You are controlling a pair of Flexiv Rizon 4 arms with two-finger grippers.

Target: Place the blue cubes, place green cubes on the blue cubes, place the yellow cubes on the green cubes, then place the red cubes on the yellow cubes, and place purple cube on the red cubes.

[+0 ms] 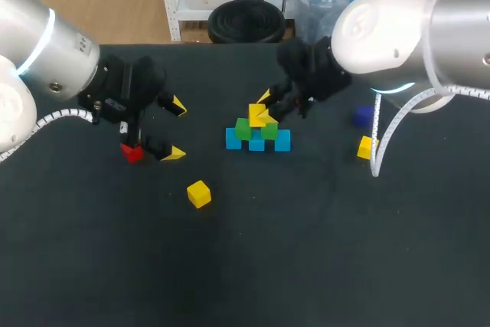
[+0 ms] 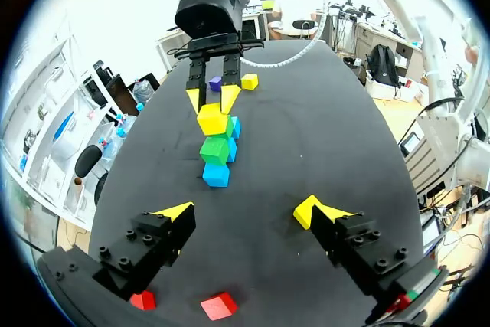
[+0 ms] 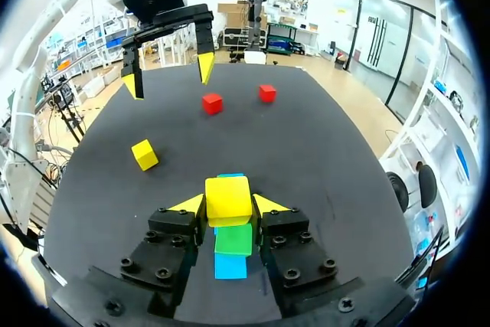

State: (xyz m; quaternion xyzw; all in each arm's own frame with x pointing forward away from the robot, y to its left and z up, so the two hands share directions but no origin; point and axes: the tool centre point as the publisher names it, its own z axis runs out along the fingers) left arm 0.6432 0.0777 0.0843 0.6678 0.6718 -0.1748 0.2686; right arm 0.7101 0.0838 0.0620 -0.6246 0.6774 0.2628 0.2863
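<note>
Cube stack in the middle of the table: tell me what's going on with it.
The right gripper is shut on a yellow cube, holding it over two green cubes that sit on a row of three blue cubes. Whether it rests on them yet is unclear. The left gripper hangs open near two red cubes, holding nothing. A second yellow cube lies loose on the table. A third yellow cube and the purple cube lie under the right arm.

So the worktop is plain matte black, covering pretty much the whole frame below the upper quarter.
</note>
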